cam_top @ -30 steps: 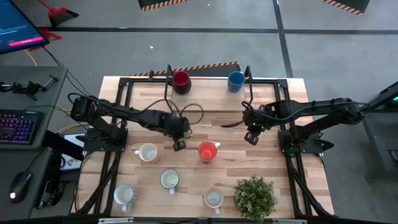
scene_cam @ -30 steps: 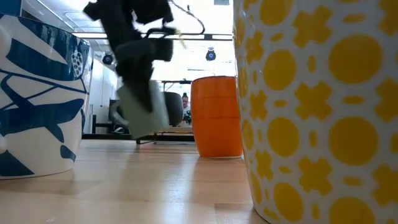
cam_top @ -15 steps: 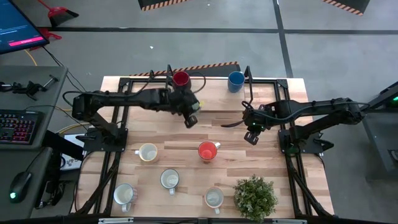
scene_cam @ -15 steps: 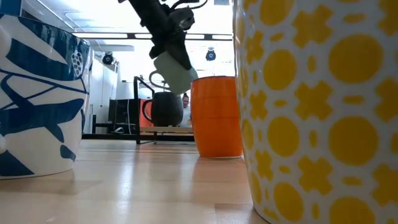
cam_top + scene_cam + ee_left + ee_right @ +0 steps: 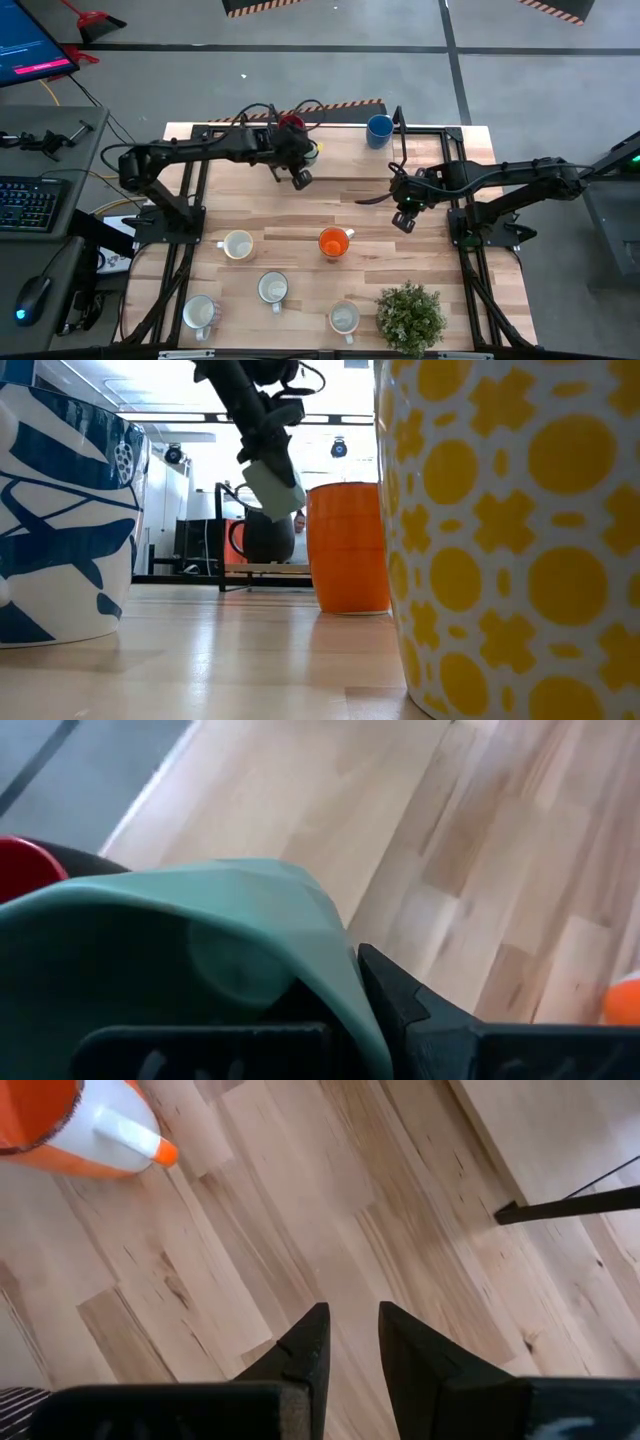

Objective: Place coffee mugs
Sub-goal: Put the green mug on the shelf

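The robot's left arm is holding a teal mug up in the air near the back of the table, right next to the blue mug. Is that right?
Not quite. The left end effector does hold the teal mug in the air near the table's back, but next to the dark red mug, not the blue mug, which stands farther right. The high view shows this.
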You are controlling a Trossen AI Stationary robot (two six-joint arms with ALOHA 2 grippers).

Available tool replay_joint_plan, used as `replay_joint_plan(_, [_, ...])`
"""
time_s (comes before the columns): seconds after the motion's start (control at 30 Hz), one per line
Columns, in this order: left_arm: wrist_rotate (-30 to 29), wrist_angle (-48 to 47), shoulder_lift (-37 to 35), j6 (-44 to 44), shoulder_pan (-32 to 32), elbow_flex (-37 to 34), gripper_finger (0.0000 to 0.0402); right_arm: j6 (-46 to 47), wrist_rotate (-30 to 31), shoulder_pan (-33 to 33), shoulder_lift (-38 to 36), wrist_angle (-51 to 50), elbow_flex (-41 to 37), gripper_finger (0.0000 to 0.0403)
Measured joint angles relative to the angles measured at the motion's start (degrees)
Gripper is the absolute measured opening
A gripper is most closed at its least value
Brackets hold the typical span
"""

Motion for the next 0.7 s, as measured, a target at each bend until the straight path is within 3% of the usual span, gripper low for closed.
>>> replay_joint_plan(0.27, [0.2,-0.6,5.3,1.2,0.0,0.0,0.0009,0.0,0.0,0.0,0.0,1.1,0.0,0.0068])
replay_joint_plan(0.7, [-2.4,-8.1,5.5,2.2,0.9,0.0,0.0009,0.0,-0.1,0.0,0.0,1.5,0.0,0.0068])
